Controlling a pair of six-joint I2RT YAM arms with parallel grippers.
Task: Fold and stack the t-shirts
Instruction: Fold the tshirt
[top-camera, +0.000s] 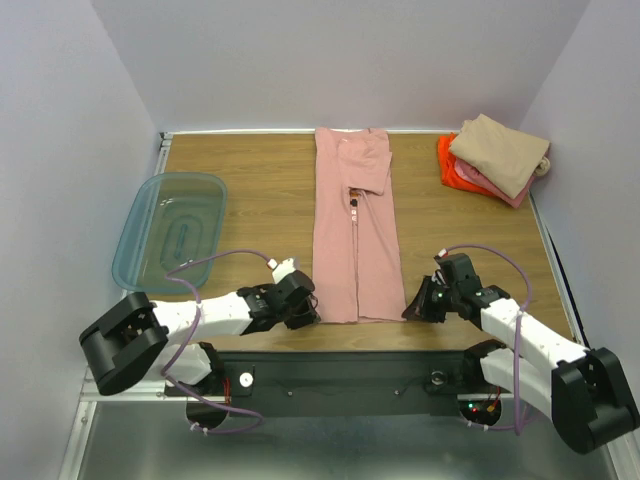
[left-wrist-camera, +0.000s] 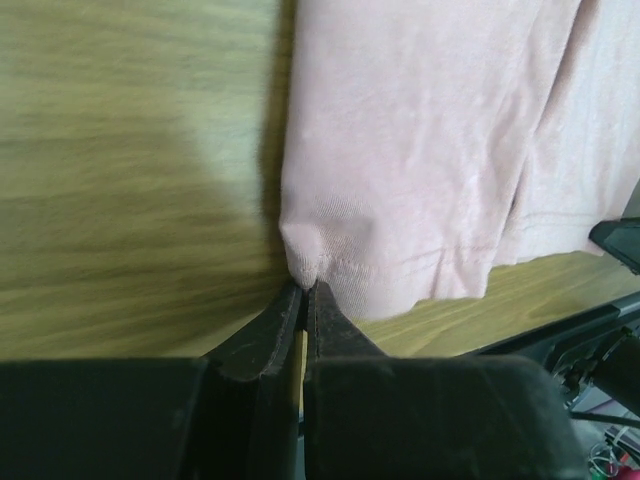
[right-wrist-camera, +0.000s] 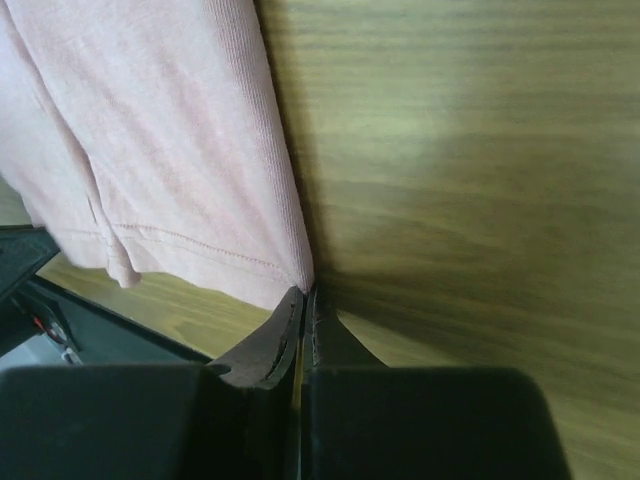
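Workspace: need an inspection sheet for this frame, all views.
Surface: wooden table, no spills seen.
Job's things: pink t-shirt folded into a long strip, flat mid-table; stack of folded shirts at the far right corner.
Clutter: teal bin on the left, nothing seen inside.
Grippers: left gripper shut on the strip's near left corner; right gripper shut on its near right corner.
Cables: purple cables loop over both arms, off the shirt.
Surroundings: white walls on three sides.

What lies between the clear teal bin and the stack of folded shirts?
The pink t-shirt, folded into a long strip, with bare table on both sides, seen in the top view.
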